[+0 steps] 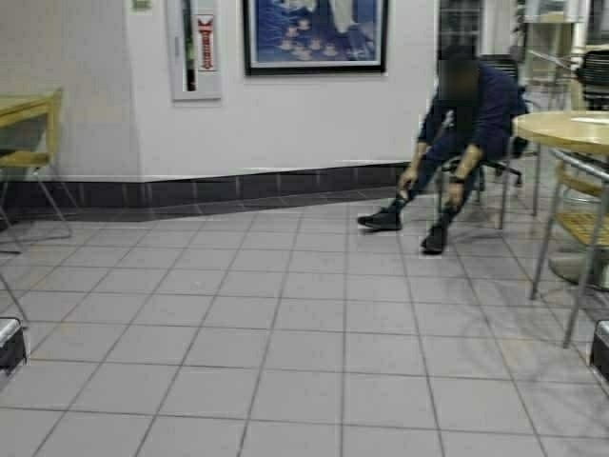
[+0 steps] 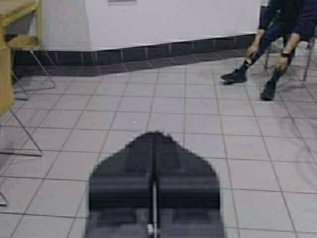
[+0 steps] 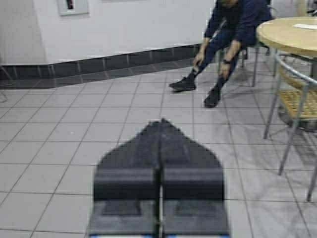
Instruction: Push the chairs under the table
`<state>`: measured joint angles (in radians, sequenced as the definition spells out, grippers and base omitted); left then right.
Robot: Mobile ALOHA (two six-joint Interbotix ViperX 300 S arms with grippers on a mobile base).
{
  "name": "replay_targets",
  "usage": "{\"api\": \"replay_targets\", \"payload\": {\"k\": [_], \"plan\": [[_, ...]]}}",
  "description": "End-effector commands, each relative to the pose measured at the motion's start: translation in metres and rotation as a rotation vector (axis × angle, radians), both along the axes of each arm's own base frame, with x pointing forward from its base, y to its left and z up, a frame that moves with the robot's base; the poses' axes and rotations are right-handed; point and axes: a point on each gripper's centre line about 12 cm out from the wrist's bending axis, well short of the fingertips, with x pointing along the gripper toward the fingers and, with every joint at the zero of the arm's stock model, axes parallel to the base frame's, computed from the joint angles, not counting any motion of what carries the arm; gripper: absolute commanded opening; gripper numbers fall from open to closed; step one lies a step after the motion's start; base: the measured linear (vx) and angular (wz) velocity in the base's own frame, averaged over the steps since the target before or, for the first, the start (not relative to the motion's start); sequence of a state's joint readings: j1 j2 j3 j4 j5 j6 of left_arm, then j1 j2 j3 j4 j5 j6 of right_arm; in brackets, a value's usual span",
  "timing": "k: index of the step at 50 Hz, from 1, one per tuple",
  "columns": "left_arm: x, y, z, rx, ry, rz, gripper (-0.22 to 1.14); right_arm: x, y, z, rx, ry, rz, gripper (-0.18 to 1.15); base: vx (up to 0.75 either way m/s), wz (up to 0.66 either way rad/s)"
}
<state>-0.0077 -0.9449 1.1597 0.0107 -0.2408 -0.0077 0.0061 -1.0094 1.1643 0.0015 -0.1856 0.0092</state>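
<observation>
A yellow-tan plywood chair (image 1: 38,143) with thin wire legs stands at the far left by the wall, beside the pale-wood table top (image 1: 17,105). The left wrist view shows this chair (image 2: 25,42), the table top (image 2: 15,10), and the tan edge of a nearer second chair (image 2: 6,79). My left gripper (image 2: 154,135) is shut and empty, well above the tiles, well short of the chairs. My right gripper (image 3: 161,122) is also shut and empty over the floor. Only the edges of both arms show in the high view, left (image 1: 9,345) and right (image 1: 600,348).
A person (image 1: 466,124) sits at the back right, bent towards their shoes. A round light-wood table (image 1: 566,129) and grey metal-tube chairs with wicker seats (image 1: 580,224) stand at the right. The wall (image 1: 285,114) with a dark tiled base closes the far side. Open tiled floor lies ahead.
</observation>
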Motion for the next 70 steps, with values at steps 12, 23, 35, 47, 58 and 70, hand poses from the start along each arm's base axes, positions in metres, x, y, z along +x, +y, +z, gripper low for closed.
{"api": "replay_targets", "payload": {"k": [12,23,35,47,58,70], "plan": [[0.002,0.001,0.003,0.018,-0.025,0.003,0.02,0.007,0.000,0.001,0.000,0.014,0.002,0.05,0.23,0.09],[0.002,0.001,-0.001,0.006,-0.017,0.002,0.02,0.009,0.000,-0.004,0.003,0.034,0.002,0.05,0.30,0.18],[0.001,0.000,0.006,-0.014,-0.038,0.000,0.02,0.011,0.000,-0.004,0.001,0.038,0.002,0.05,0.28,0.34],[-0.002,0.000,0.010,-0.018,-0.057,0.000,0.02,0.011,0.000,-0.006,0.001,0.048,0.002,0.05,0.28,0.50],[-0.003,0.000,0.008,-0.033,-0.053,-0.001,0.02,0.011,0.000,-0.007,0.006,0.060,0.002,0.05,0.26,0.62],[-0.004,0.000,0.011,-0.022,-0.063,-0.001,0.03,0.012,0.000,-0.004,0.027,0.054,0.002,0.05,0.25,0.59]]}}
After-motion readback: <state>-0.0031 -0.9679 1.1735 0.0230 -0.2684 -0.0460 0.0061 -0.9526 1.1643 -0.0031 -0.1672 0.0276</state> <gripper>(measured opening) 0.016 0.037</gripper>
